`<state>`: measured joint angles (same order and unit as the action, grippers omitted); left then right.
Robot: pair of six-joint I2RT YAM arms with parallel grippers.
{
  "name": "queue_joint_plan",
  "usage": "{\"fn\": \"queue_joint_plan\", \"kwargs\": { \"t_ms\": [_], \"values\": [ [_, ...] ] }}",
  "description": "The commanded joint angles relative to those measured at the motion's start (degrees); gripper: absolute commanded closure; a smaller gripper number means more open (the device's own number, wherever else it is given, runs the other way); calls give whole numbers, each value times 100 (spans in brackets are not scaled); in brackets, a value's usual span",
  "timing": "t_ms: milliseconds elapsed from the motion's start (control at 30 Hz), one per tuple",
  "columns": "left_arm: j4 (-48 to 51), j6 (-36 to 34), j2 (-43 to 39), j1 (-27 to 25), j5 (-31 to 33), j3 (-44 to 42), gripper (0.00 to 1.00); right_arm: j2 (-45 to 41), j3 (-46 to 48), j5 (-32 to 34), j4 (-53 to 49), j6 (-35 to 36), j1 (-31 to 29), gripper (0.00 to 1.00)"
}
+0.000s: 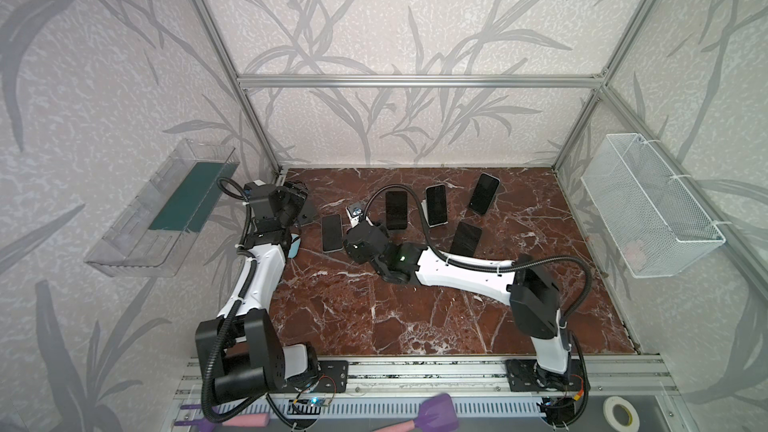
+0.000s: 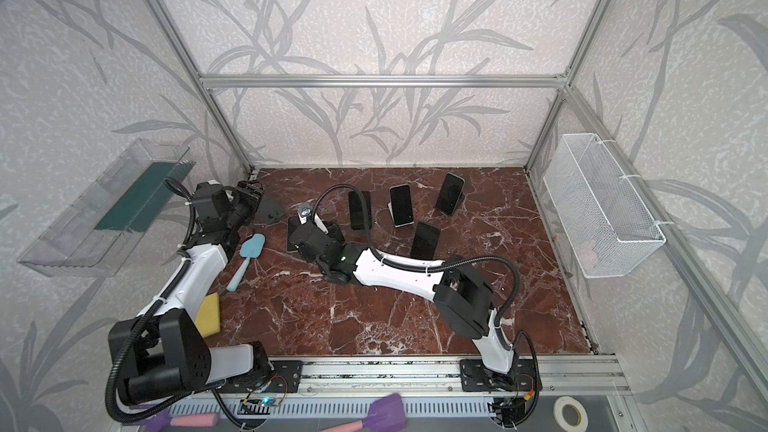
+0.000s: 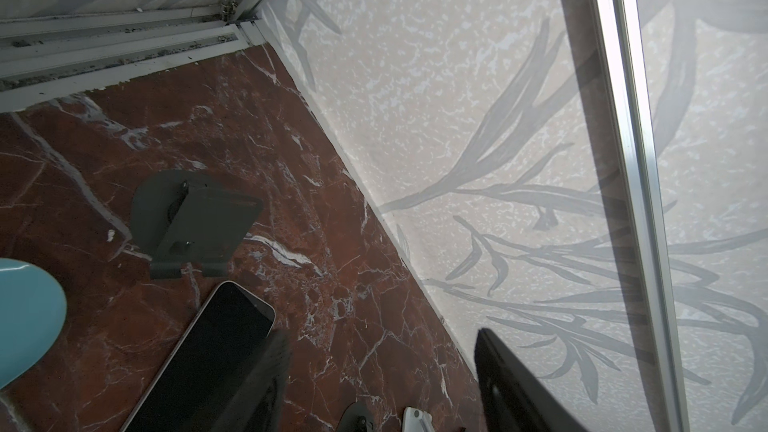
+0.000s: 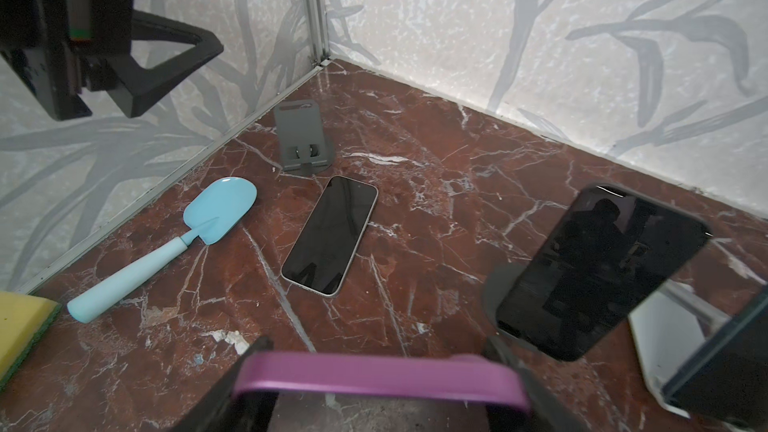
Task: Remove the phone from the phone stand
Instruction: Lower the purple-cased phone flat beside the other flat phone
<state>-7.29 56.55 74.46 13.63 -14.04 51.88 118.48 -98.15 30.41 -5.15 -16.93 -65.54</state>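
At the right wrist the right gripper (image 4: 376, 363) pinches the purple-edged phone (image 4: 374, 378); at the left wrist the left gripper (image 3: 380, 338) gapes empty; in a top view the phone is hidden under the gripper, well above the table, needing a flat set-down, the clear bin (image 1: 124, 251) holds a green sheet (image 1: 189, 197), the mesh basket (image 1: 665, 218) has contents I can't make out.

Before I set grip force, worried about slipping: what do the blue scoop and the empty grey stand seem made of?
Blue scoop: likely smooth plastic or silicone; soft sheen on its blade. Grey stand: matte, probably plastic or painted metal; flat, no glare.
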Motion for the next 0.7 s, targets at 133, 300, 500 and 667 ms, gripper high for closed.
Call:
{"fn": "queue_joint_plan", "kwargs": {
  "t_ms": [133,300,500,667],
  "values": [
    [-102,214,111,157,-208,95,29,797,-1143,-60,-330,-390,84,35],
    [-129,267,148,224,-268,96,30,1366,-1903,-248,-894,-725,256,35],
    [-181,360,176,314,-351,86,30,2142,-3155,-313,-1865,-1096,411,36],
    [-185,364,175,325,-373,91,31,2915,-4481,-144,-2827,-1223,480,35]
  ]
}}
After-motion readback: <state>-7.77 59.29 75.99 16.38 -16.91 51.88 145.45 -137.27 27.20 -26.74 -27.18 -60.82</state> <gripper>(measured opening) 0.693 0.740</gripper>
